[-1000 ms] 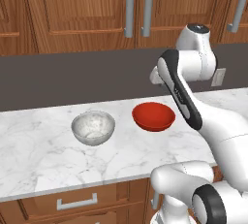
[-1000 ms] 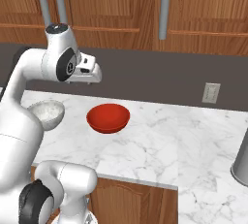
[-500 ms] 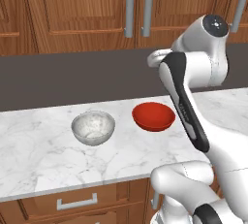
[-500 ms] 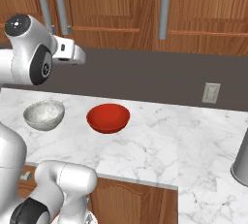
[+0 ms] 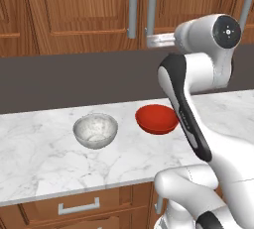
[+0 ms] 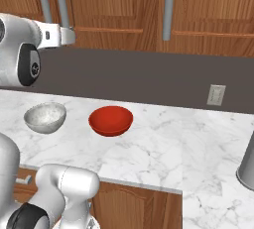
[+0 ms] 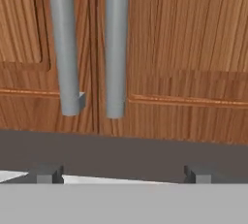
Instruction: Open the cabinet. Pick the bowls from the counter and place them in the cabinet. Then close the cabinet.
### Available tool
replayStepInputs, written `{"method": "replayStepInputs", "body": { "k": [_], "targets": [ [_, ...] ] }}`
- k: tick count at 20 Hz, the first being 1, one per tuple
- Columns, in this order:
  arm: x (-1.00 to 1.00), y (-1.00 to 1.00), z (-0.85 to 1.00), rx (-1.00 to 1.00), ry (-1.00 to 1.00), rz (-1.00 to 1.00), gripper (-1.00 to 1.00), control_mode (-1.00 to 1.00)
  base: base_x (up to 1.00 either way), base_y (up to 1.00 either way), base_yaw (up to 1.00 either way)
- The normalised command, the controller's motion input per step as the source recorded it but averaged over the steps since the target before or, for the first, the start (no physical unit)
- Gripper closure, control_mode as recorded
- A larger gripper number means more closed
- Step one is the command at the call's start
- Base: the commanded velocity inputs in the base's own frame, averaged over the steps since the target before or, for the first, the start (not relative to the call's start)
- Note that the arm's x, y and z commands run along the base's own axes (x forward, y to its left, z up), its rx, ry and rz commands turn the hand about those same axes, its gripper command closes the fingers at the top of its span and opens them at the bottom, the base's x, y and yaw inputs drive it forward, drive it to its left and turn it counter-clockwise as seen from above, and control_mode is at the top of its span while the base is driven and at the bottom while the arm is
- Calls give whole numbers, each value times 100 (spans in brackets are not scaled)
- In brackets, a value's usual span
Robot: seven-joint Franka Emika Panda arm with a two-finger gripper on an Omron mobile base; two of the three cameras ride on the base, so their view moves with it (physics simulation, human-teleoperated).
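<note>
The cabinet is shut, its two grey bar handles side by side at the door seam. My gripper is open and empty, raised in front of the lower ends of those handles, a short way off them. It shows from the side as a white hand, also. On the counter below sit two bowls: the grey-white speckled bowl on the left and the red bowl to its right. They appear again as the speckled bowl and the red bowl.
A dark backsplash runs between counter and cabinet, with a wall outlet on it. A grey metal cylinder stands at the counter's far right. Drawers with short handles sit under the counter. More wall cabinet handles hang to the right.
The arm has swung upward, lifting the hand from just above the bowls to the cabinet's lower edge, facing the handles. The bowls have not moved.
</note>
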Motion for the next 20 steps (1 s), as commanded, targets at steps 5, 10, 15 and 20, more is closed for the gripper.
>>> {"method": "replayStepInputs", "body": {
  "k": [5,10,15,20],
  "targets": [
    [0,1,32,0,-39,0,-100,-100,0,0,0],
    [12,0,19,0,-17,0,-100,-100,0,0,0],
    [38,0,6,0,0,0,-100,-100,0,0,0],
    [47,0,13,0,0,0,-100,-100,0,0,0]
  ]
}}
